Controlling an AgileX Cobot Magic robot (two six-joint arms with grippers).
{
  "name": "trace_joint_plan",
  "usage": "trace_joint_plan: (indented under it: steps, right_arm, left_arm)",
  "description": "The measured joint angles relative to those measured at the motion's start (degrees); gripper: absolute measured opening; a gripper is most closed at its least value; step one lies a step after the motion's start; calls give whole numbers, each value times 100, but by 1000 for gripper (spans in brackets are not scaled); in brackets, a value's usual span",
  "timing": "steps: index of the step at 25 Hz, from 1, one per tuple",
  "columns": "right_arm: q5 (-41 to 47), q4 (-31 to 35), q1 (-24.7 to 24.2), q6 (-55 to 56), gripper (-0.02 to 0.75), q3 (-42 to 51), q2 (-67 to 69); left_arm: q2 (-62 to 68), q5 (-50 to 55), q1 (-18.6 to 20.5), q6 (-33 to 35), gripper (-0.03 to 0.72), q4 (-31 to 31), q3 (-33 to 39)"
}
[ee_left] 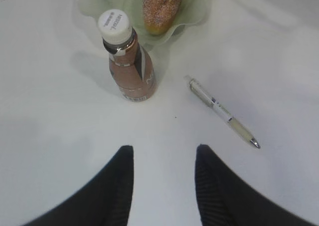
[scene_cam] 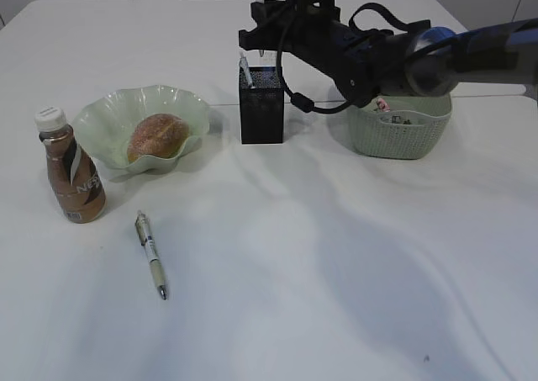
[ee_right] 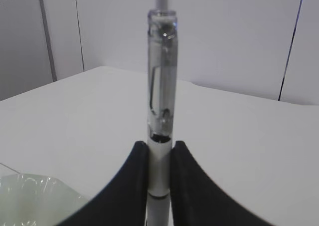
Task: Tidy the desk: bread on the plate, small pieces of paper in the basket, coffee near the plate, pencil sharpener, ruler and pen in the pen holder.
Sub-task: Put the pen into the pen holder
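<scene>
Clear pen [ee_right: 161, 111] between right pincer [ee_right: 160, 171] fingers

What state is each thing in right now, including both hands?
bread: lying on the plate.
coffee: upright, capped, beside the plate.
loose pen: lying flat on the desk.
held pen: upright, pinched by the right hand.
pen holder: upright, one pen inside.
basket: upright, items inside, unclear which.
left hand: open, empty, above the desk.
</scene>
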Motion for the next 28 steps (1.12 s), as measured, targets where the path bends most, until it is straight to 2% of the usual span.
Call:
trace_joint_plan:
  steps: [20,23,28]
  right_arm:
    - [348,117,0,-180,106,-192,392]
    - [453,117,0,-180,114,-192,392]
    - [614,117,0,-194,175,-192,392]
  left_arm:
    - [0,-14,0,0,278,4,0]
    - [0,-14,0,0,277,4,0]
    - [0,-14,0,0,277,4,0]
